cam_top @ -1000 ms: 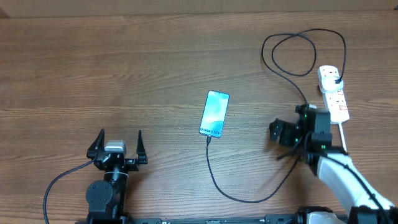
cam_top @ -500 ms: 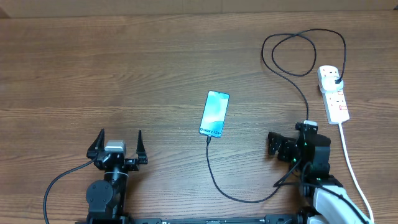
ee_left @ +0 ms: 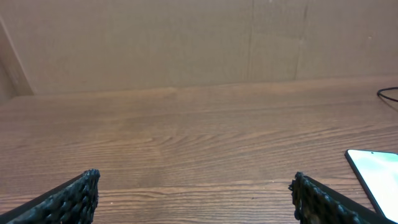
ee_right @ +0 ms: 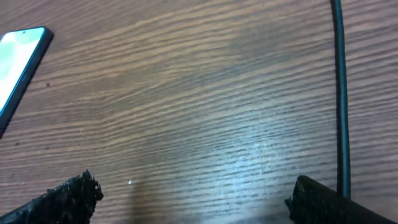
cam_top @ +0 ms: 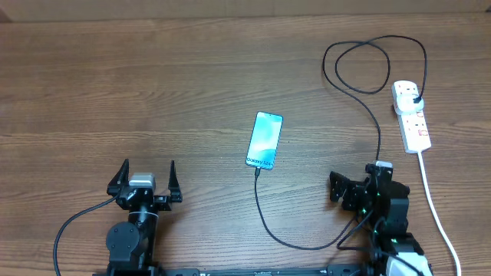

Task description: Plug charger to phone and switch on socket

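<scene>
**Left gripper** (cam_top: 149, 163): is standing wide open over bare bench (cam_top: 153, 77), holding nothing, fingers pointing toward 12 o'clock. In its wrist view the two dark fingertips (ee_left: 74, 199) are framing wood grain, with a corner of the phone showing at 4 o'clock.

**Right gripper** (ee_right: 193, 198): is also standing wide open and holding nothing, low over the bench near the front edge. In its wrist view the charger (ee_right: 339, 93) cable is running just outside the right-hand fingertip; whether they are touching cannot be told.

**Phone** (cam_top: 265, 139): is lying flat and face up mid-bench, screen glowing light blue, roughly 2 o'clock of the left gripper and 10 o'clock of the right one. Its lettered end is facing 6 o'clock, and the charger's connector tip is meeting that end.

**Charger, run of cable:** is curving from the phone toward 6 o'clock, sweeping past the right gripper, then looping at the far right of the bench.

**Plug** (cam_top: 415, 96): white, is sitting in the far end of the power strip.

**Power strip** (cam_top: 413, 123): white, is lying at 1 o'clock of the right gripper, with its thick white cord (cam_top: 431, 195) trailing toward 6 o'clock.
</scene>
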